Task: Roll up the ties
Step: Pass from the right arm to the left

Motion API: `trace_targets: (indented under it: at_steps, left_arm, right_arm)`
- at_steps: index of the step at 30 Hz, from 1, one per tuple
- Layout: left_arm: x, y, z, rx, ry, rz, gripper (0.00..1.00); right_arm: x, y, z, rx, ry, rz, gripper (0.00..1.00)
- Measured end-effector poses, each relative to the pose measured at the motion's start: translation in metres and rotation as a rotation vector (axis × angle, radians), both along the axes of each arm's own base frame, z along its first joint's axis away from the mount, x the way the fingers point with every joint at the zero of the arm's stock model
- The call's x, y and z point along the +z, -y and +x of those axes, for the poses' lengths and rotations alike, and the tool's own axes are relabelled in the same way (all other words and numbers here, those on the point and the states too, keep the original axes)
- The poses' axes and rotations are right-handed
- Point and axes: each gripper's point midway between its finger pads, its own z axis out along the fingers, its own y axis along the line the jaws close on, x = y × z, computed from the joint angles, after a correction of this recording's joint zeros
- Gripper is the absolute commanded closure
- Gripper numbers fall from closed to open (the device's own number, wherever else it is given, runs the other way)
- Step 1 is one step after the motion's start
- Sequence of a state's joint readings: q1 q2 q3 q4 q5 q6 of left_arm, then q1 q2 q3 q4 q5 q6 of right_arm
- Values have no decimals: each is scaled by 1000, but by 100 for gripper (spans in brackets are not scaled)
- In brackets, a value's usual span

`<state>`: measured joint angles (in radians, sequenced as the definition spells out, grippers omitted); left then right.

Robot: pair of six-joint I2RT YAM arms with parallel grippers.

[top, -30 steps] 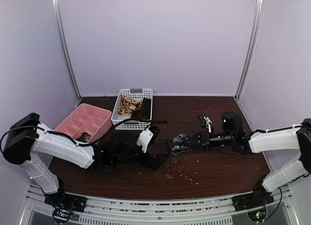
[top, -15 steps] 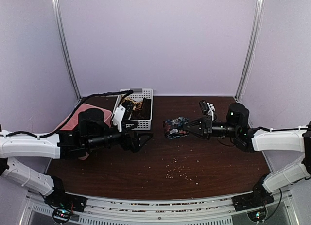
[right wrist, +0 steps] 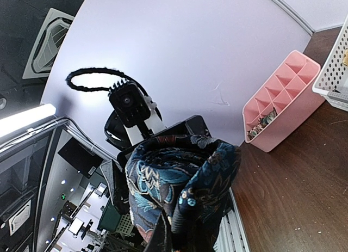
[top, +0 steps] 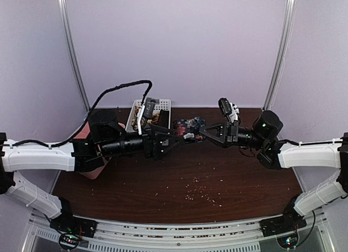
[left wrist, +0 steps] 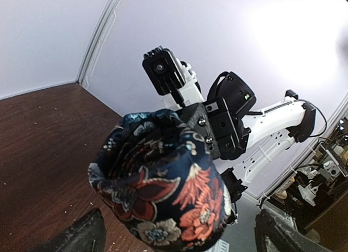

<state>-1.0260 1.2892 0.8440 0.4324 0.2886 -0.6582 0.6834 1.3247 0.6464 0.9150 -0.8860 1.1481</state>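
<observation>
A tie [top: 188, 126] with a dark blue-red-white floral pattern is rolled into a thick bundle and held in the air above the middle of the table. My right gripper [top: 197, 133] is shut on the roll [right wrist: 174, 178] from the right; its fingers [right wrist: 182, 230] pinch the lower fabric. My left gripper [top: 175, 137] faces it from the left, open wide. The roll [left wrist: 163, 181] sits between the left fingers [left wrist: 81, 235], apart from both. A tan patterned tie [top: 156, 117] lies in the white basket.
The white perforated basket [top: 160, 103] stands at the back, partly behind the left arm. The pink tray [right wrist: 283, 99] with compartments sits at the table's left. Small crumbs [top: 198, 189] are scattered on the brown table's middle.
My right gripper lifted the rolled tie off the table, up and toward the back. My left arm rose from the table and swung in, its open jaws now on either side of the roll.
</observation>
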Motion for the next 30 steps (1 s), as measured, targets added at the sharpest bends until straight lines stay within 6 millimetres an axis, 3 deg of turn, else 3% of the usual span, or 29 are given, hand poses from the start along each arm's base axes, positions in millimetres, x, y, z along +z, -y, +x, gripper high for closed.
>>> trace_targets:
  at_steps: [7,22,23,27,30]
  left_arm:
    - [14,11,5,-21,-59,-47,4]
    - [10,25,16,-27,-137,-90,42]
    - [10,25,16,-25,-140,-92,41]
    - [12,25,17,-26,-144,-97,25]
    - [12,28,19,-27,-148,-101,27]
  right_arm:
    - [13,-9,-13,41,29,29,100]
    - [6,-18,-11,1,49,-12,100]
    - [6,-18,-11,-2,50,-12,100]
    - [7,-17,-10,-16,57,-14,100]
    - [7,-18,-11,-18,65,-21,100]
